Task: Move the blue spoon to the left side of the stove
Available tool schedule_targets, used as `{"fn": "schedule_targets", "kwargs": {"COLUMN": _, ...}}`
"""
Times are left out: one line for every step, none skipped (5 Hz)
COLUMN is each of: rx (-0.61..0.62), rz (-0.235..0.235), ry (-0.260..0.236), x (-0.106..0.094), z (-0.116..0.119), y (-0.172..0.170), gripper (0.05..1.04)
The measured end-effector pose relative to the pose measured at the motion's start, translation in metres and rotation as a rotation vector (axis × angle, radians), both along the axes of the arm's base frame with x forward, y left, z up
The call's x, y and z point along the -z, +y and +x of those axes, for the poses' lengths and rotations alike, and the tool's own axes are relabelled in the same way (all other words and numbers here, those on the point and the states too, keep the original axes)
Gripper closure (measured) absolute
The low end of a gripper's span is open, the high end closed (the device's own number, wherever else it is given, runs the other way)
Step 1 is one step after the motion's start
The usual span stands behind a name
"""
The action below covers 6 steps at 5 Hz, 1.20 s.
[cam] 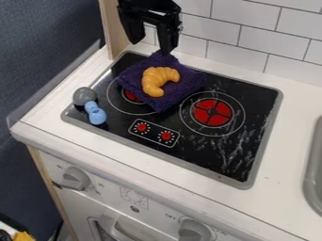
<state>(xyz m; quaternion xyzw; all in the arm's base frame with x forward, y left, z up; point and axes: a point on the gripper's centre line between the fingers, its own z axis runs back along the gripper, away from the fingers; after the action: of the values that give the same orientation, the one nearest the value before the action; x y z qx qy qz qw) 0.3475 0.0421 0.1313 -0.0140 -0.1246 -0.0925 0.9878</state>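
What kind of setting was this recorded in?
Most likely a toy kitchen: a miniature black cooktop with painted-looking red burners sits in a white counter, above a play oven front with gray knobs.

"OFF" | on panel (160, 205), just up-left of right knob (195, 230) | other marks (134, 197), farther left of right knob: too small to read

Cooktop (207, 157): black, pale streaks and specks toward its right side; border grey. Burners (212, 113) on cooktop: red, ringed in thin white. Dials (166, 136) on cooktop: red, white outline. Cloth (186, 88) on cooktop: dark purple. Croissant (153, 81) on cooktop: golden orange. Spoon (96, 114) at cooktop's left: light blue; rounded piece (84, 96) touching it: grey. Tiles (237, 51) behind cooktop: white, staggered, grey lines.
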Motion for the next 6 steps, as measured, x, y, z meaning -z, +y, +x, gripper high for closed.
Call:
{"fn": "schedule_targets", "kwargs": {"rx": -0.007, "rz": -0.008, "ry": 0.040, "x": 0.013, "z": -0.003, "y": 0.000, "gripper": 0.083}}
{"fn": "schedule_targets", "kwargs": {"rx": -0.081, "rz": -0.019, "ry": 0.083, "x": 0.024, "z": -0.017, "y": 0.006, "gripper": 0.083}}
{"fn": "schedule_targets", "kwargs": {"rx": -0.213, "rz": 0.002, "ry": 0.069, "x": 0.021, "z": -0.044, "y": 0.025, "gripper": 0.083}}
{"fn": "schedule_targets", "kwargs": {"rx": -0.334, "rz": 0.019, "ry": 0.070, "x": 0.023, "z": -0.071, "y": 0.038, "gripper": 0.083}}
{"fn": "schedule_targets", "kwargs": {"rx": -0.458, "rz": 0.000, "ry": 0.091, "x": 0.034, "z": -0.085, "y": 0.043, "gripper": 0.083}}
{"fn": "schedule_targets", "kwargs": {"rx": -0.523, "rz": -0.026, "ry": 0.110, "x": 0.049, "z": -0.085, "y": 0.046, "gripper": 0.083}}
